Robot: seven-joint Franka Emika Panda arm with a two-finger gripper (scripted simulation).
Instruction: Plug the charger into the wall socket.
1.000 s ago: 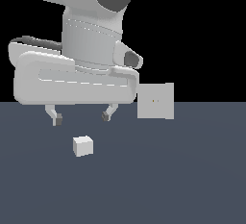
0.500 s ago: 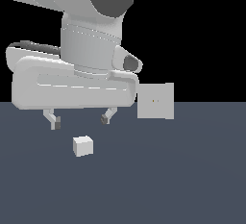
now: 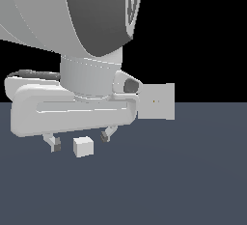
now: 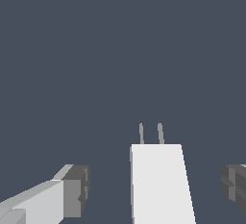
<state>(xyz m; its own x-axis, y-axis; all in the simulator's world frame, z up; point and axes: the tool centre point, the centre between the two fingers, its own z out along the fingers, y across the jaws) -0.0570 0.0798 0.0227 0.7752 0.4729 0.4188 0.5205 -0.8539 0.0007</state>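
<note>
Charger [image 3: 83, 147]: small off-white block resting on the dark grey-blue floor [image 3: 183, 180], free-standing, nothing gripping it. In the wrist view the charger [image 4: 161, 184] appears as a pale oblong with two thin grey prongs [image 4: 151, 133] projecting from its far end, lying flat over the floor.

Gripper [image 3: 80, 142]: white body with two short, dark-tipped fingers pointing down. Jaws spread wide, wider than the block, one finger to each side of the charger and neither touching it. In the exterior view one fingertip [image 3: 56, 146] sits to the exterior view's left of the block and the other [image 3: 104, 136] to its right. The wrist view shows the same clearance: gaps of floor between the block and each dark pad [image 4: 77, 191]. Holds nothing.

Wall socket [image 3: 156, 101]: flat light-grey square panel, upright, with tiny yellowish dots at its centre. Stands toward the exterior view's right of the charger and farther back, well apart from it, partly overlapped at one edge by the gripper body.

Arm [image 3: 72, 11]: large white and dark-grey housing filling the upper part of the exterior view.
</note>
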